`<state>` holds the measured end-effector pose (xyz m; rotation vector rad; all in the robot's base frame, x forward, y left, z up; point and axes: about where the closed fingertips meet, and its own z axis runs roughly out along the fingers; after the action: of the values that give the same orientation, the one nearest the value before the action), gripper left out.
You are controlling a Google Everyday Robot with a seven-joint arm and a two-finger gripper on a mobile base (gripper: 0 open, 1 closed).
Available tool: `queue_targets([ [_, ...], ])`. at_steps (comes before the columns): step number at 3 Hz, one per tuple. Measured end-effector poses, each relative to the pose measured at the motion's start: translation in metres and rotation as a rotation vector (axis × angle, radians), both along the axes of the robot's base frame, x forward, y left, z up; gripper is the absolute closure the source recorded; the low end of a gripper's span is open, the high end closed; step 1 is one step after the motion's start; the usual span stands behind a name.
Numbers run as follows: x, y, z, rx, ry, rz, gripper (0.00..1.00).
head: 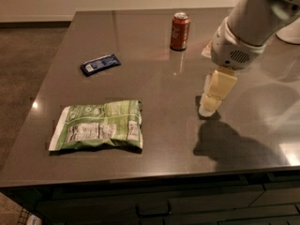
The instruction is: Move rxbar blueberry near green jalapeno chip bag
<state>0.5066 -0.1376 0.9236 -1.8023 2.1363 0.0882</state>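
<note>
The rxbar blueberry (100, 64) lies at the far left of the table (159, 144), well apart from the green jalapeno chip bag (97, 125). The gripper (208, 106) hangs low at the right; I cannot tell if it is open or closed.

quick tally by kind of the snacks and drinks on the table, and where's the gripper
snack bars: 1 (rxbar blueberry)
chip bags: 1 (green jalapeno chip bag)
soda cans: 1 (soda can)
total: 3
The gripper hangs over the right part of the table, touching none of them.
</note>
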Motion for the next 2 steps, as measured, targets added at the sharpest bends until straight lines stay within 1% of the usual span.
queue_targets([
  [1, 0.026, 0.042, 0.000, 0.052, -0.021, 0.075, 0.00],
  [2, 0.053, 0.074, 0.005, 0.096, -0.035, 0.119, 0.00],
])
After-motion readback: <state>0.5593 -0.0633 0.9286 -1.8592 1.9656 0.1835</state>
